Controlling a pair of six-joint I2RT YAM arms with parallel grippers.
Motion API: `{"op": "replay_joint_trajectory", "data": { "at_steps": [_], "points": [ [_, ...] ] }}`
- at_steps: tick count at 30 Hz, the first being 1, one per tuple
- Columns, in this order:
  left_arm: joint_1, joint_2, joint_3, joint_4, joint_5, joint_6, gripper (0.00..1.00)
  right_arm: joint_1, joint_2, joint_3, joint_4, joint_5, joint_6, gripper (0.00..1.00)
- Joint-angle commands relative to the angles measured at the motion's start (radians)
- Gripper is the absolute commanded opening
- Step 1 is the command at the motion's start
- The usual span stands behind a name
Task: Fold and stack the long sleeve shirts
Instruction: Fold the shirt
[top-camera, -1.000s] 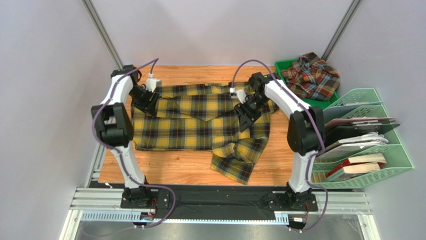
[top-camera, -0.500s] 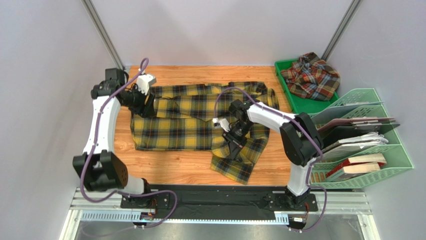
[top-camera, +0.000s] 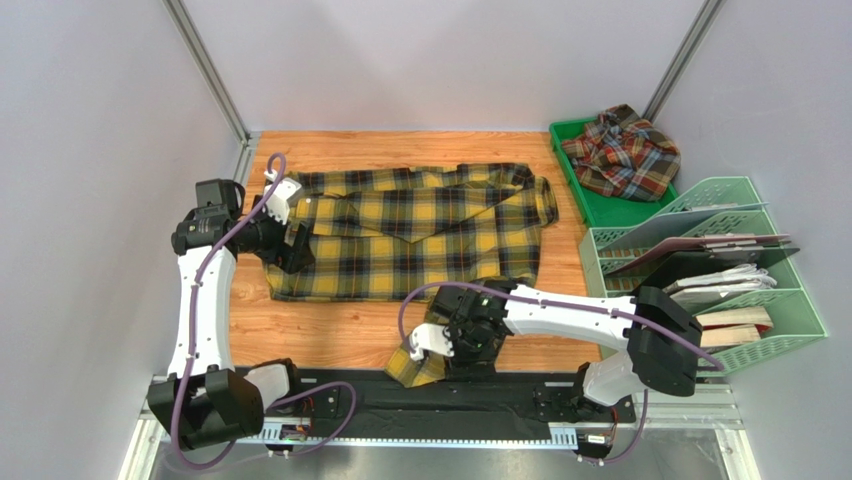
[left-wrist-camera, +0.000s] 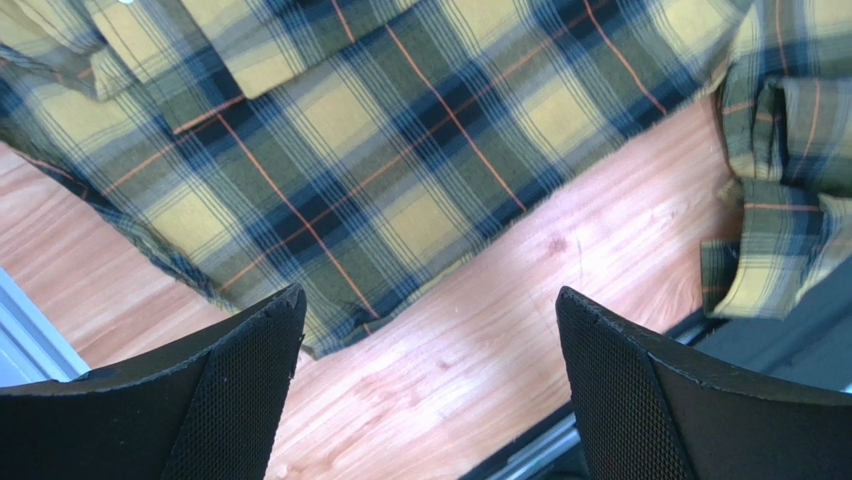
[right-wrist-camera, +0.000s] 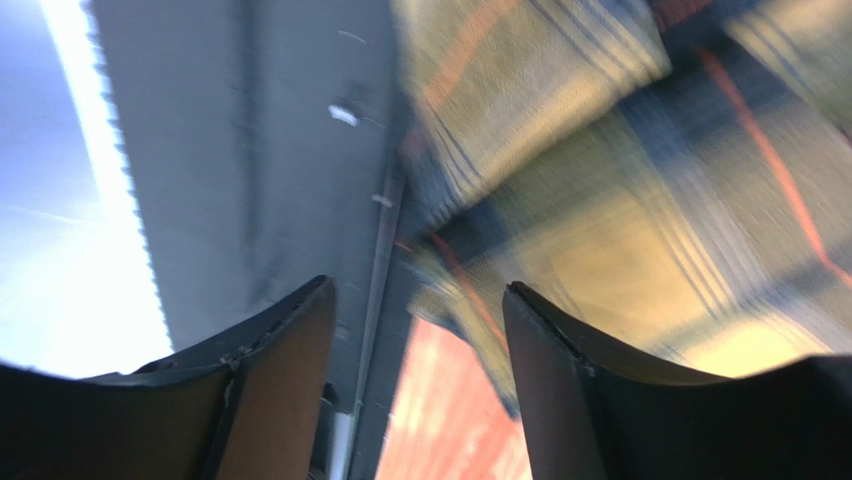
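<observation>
The yellow and black check shirt lies spread on the wooden table, collar side to the right. One sleeve runs to the near edge, and its cuff hangs onto the black rail. My left gripper is open and empty above the shirt's left hem corner; the left wrist view shows the shirt and bare wood between the fingers. My right gripper is open over the sleeve end. The right wrist view is blurred, with yellow cloth beside the right finger. The rust-red shirt lies crumpled in the green tray.
A green file organiser with books and folders stands at the right edge. A black rail runs along the table's near edge. Metal frame posts rise at the back corners. Grey walls close in both sides.
My right gripper has swept from the shirt's right side down to the near edge, and the sleeve has moved with it. My left gripper has drawn back nearer along the shirt's left edge.
</observation>
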Motion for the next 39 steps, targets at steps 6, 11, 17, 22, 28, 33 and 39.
{"op": "replay_joint_trajectory", "data": {
  "at_steps": [6,11,17,22,28,33,39],
  "points": [
    [0.014,-0.058,-0.067,0.118,0.110,0.042,0.96,-0.489,-0.134,0.078,-0.107,-0.062,-0.080,0.68],
    [0.014,0.020,-0.083,-0.019,0.069,0.282,0.82,-0.658,-0.045,0.056,-0.106,-0.024,-0.141,0.53],
    [0.014,0.036,-0.165,-0.008,0.055,0.402,0.78,-0.668,0.074,0.061,-0.035,-0.018,-0.085,0.40],
    [0.014,0.092,-0.197,-0.062,0.015,0.541,0.75,-0.659,0.130,0.046,0.006,0.002,-0.063,0.41],
    [0.013,0.099,-0.241,-0.045,-0.038,0.633,0.75,-0.593,0.142,0.015,0.054,0.045,-0.037,0.46],
    [0.014,0.089,-0.321,-0.010,-0.103,0.744,0.74,-0.544,0.183,-0.027,0.113,0.104,-0.011,0.49],
    [0.014,0.160,-0.363,0.127,-0.166,0.850,0.68,-0.542,0.246,-0.020,0.135,0.169,0.024,0.18]
  ]
}}
